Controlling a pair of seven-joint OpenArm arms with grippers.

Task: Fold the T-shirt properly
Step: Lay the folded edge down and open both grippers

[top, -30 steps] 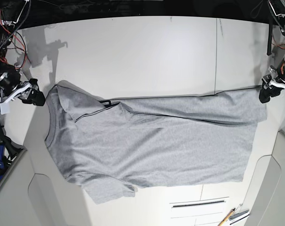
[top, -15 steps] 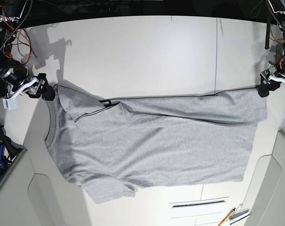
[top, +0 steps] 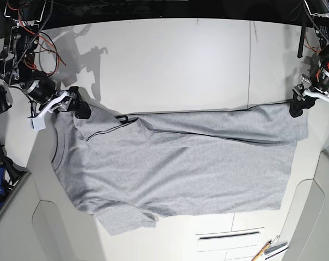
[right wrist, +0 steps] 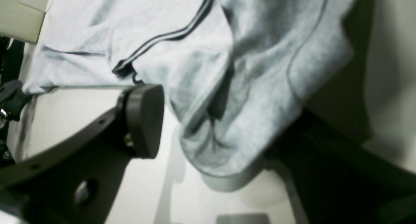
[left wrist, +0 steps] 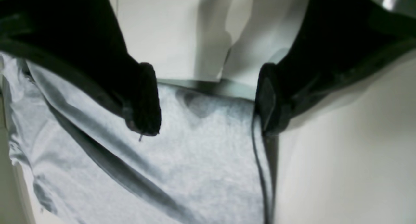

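Note:
The light grey T-shirt (top: 175, 168) lies flat on the white table (top: 169, 60), plain side up, neck to the left and hem to the right, with its far edge folded over. My right gripper (top: 80, 110) sits at the far shoulder. In the right wrist view it (right wrist: 221, 143) is open, with a bunched fold of the shirt (right wrist: 253, 71) between the jaws. My left gripper (top: 296, 109) sits at the far hem corner. In the left wrist view it (left wrist: 206, 113) is open, its fingertips (left wrist: 143, 100) straddling the shirt's edge (left wrist: 201, 159).
A pencil and small tools (top: 270, 249) lie at the near right. A slot-like handle (top: 229, 235) sits in the near table panel. Loose red and black cables (top: 23, 32) hang at the far left. A seam (top: 249, 60) runs across the table.
My right gripper has moved right, from beside the shirt onto its far shoulder. My left gripper has moved a little left, onto the far hem corner. The shirt has not shifted.

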